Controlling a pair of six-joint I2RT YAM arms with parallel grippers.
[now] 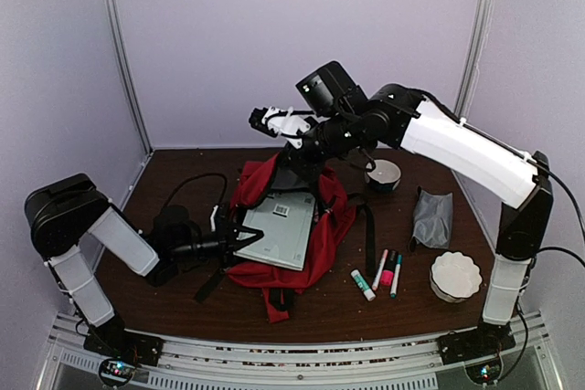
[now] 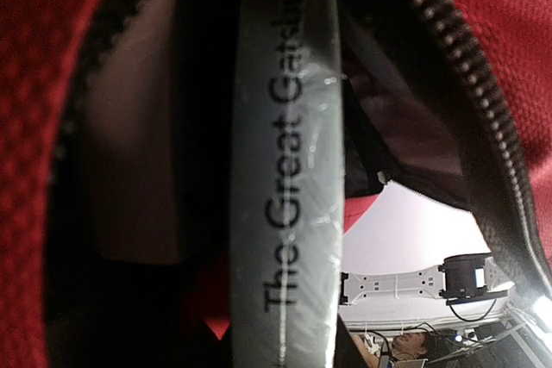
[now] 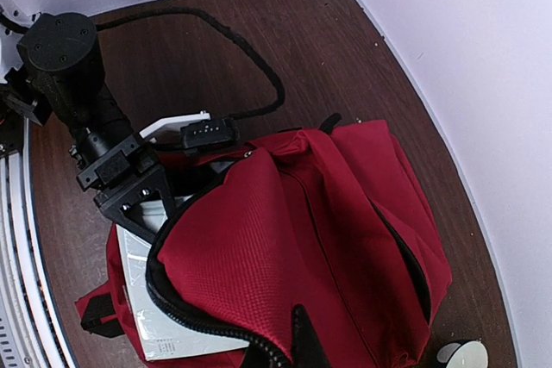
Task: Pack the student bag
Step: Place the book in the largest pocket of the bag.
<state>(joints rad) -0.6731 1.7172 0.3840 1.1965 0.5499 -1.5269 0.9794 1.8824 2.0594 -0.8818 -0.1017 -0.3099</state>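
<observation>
Clamped on the spine edge of the Great Gatsby book (image 1: pixel 279 226), the left gripper (image 1: pixel 228 244) faced the student bag (image 1: pixel 334 226) opening to its right, whose rim the right gripper (image 1: pixel 291 157) pinched and held up.

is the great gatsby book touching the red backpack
Touching. The right wrist view shows the book lying in the red backpack's open mouth, with the zip edge of the flap draped over its cover.

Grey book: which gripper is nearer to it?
Left. The left gripper clamps the book at its edge; the right gripper holds the student bag open above it.
</observation>
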